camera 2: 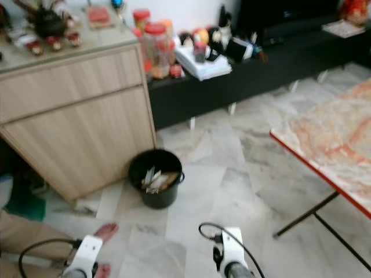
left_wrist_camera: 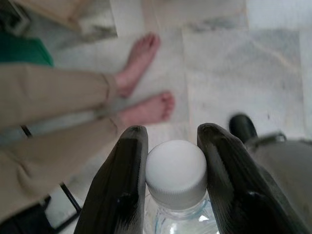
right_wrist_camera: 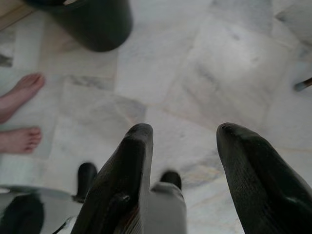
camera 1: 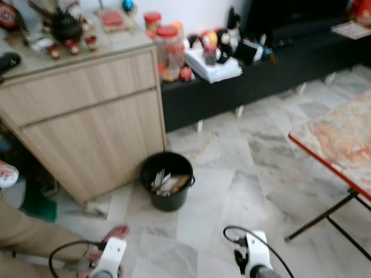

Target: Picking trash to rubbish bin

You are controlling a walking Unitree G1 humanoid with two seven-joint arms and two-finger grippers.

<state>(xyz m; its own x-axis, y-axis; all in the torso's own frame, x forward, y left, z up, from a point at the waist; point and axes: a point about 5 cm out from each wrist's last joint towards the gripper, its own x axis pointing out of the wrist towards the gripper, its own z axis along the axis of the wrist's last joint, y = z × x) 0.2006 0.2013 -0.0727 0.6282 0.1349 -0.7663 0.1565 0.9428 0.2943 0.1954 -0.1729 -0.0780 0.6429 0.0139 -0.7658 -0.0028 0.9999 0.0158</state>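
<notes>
clear plastic bottle [left_wrist_camera: 176, 195] w/ white cap in left tool [left_wrist_camera: 171, 146]

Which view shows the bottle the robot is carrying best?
The left wrist view: the left gripper is shut on the bottle, its white cap between the fingers. The eye views show that arm low down, with no bottle to make out.

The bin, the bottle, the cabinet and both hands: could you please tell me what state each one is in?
Rubbish bin: upright, lidless, scraps inside.
Water bottle: white cap on, clamped between fingers.
Left hand: shut on the bottle.
Right hand: open, nothing between its fingers.
Wooden cabinet: drawer and door closed.
</notes>
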